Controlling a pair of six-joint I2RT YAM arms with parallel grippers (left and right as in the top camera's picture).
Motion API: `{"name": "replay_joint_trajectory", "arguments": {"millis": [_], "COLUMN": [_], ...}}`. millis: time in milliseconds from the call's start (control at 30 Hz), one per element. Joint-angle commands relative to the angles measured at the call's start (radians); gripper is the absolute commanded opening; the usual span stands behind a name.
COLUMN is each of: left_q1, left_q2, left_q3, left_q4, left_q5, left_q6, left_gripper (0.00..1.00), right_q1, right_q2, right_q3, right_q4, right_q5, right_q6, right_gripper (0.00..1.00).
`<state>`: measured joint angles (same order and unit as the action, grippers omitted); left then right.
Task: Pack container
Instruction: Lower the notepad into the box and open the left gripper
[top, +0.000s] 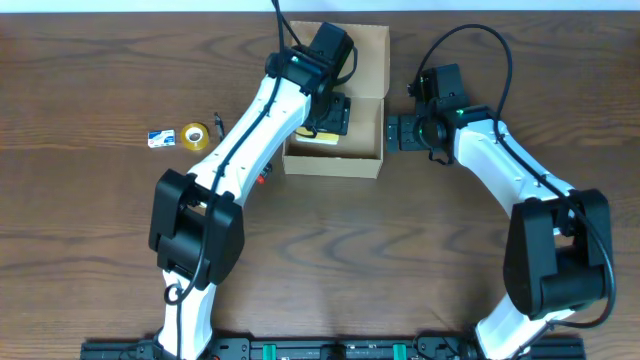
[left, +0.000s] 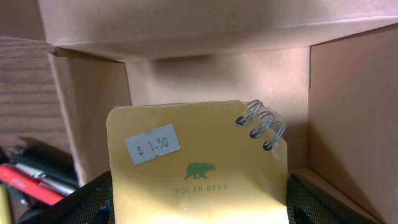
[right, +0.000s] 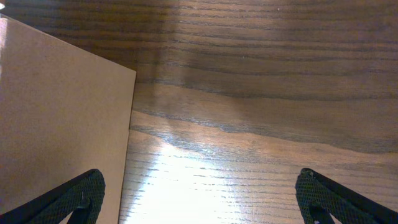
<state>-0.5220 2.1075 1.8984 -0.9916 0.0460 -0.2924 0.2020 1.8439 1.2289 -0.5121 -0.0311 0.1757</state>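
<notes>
The container (top: 335, 166) sits open below the left gripper (top: 328, 118), its mouth facing straight up. Its hinged flap lid (top: 362, 55) is thrown back on the far side, away from the robot. The box body is a little longer across the table than front to back; with the flap out, the whole piece stretches away from the robot. In the left wrist view its tan inner walls (left: 348, 106) close in ahead of the gripper and on both sides.

The left gripper (left: 199, 208) is still above the box and clamps a yellow spiral notepad (left: 199, 162) by its two side edges, with a dark finger (left: 90, 199) at each lower corner of the view. The jaws stand wide because the pad is wide. The pad's cover faces the camera, printed with a green bear and "POLAR BEAR". It has a white price sticker (left: 152, 144) towards its left and wire rings (left: 264, 124) at its upper right corner. Left of the gripper, outside the box wall, red and black pens (left: 31, 180) lie on the table.

The right gripper (top: 393, 132) is just beside the box's right wall, outside it, pointing mostly down at the table. Its jaws are spread fully with nothing between them. From its wrist, the cardboard (right: 56, 124) fills the left and bare wooden table (right: 261, 93) the rest.

Well to the left of the left gripper lie a yellow tape roll (top: 194, 135) and a small blue-and-white packet (top: 159, 138).
</notes>
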Motion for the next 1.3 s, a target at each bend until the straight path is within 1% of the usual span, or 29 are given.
{"name": "replay_joint_trajectory", "arguments": {"millis": [0, 200, 367, 400, 433, 467, 600, 800, 833, 900, 1000, 1100, 1167, 1267], "left_q1": [-0.003, -0.003, -0.003, -0.003, -0.003, -0.003, -0.003, -0.003, -0.003, -0.003, -0.003, -0.003, -0.003, -0.003], "left_q2": [-0.002, -0.002, -0.001, -0.001, -0.001, -0.001, -0.001, -0.001, -0.001, -0.001, -0.001, -0.001, -0.001, -0.001], "left_q3": [-0.036, -0.085, -0.097, -0.097, -0.097, -0.097, -0.097, -0.097, -0.097, -0.097, -0.097, -0.097, -0.097, -0.097], "left_q4": [0.021, 0.083, 0.103, 0.106, 0.107, 0.106, 0.106, 0.106, 0.106, 0.103, 0.098, 0.098, 0.095, 0.087], "left_q5": [0.000, -0.001, -0.002, -0.001, -0.001, -0.001, -0.001, 0.000, 0.000, 0.000, 0.000, 0.008, 0.011, 0.011], "left_q6": [-0.012, -0.012, -0.011, -0.012, -0.012, -0.012, -0.012, -0.011, -0.011, -0.011, -0.011, -0.011, -0.011, -0.011], "left_gripper": [0.06, 0.06, 0.05, 0.07, 0.12, 0.19, 0.29, 0.36, 0.41, 0.47, 0.50, 0.57, 0.59, 0.65], "right_q1": [-0.005, -0.005, -0.005, -0.005, -0.005, -0.005, -0.005, -0.005, -0.005, -0.005, -0.005, -0.005, -0.005, -0.005], "right_q2": [0.000, 0.000, 0.000, 0.000, 0.000, 0.000, 0.000, 0.000, 0.000, 0.000, 0.000, 0.000, 0.000, 0.000], "right_q3": [0.000, 0.000, 0.000, 0.000, 0.000, 0.000, 0.000, 0.000, 0.000, 0.000, 0.000, 0.000, 0.000, 0.000], "right_q4": [-0.001, -0.001, 0.000, -0.001, -0.001, -0.001, -0.001, -0.001, -0.001, -0.001, -0.001, 0.000, 0.000, -0.001], "right_q5": [-0.006, -0.006, -0.006, -0.006, -0.006, -0.006, -0.006, -0.006, -0.006, -0.005, -0.003, -0.003, -0.003, -0.003], "right_q6": [0.011, 0.011, 0.011, 0.011, 0.011, 0.011, 0.011, 0.011, 0.011, 0.011, 0.010, 0.011, 0.011, 0.010], "right_gripper": [0.99, 0.99, 0.99, 0.99, 0.99, 0.99, 0.99, 0.99, 0.99, 0.99, 0.99, 0.99, 0.99, 0.99]}}
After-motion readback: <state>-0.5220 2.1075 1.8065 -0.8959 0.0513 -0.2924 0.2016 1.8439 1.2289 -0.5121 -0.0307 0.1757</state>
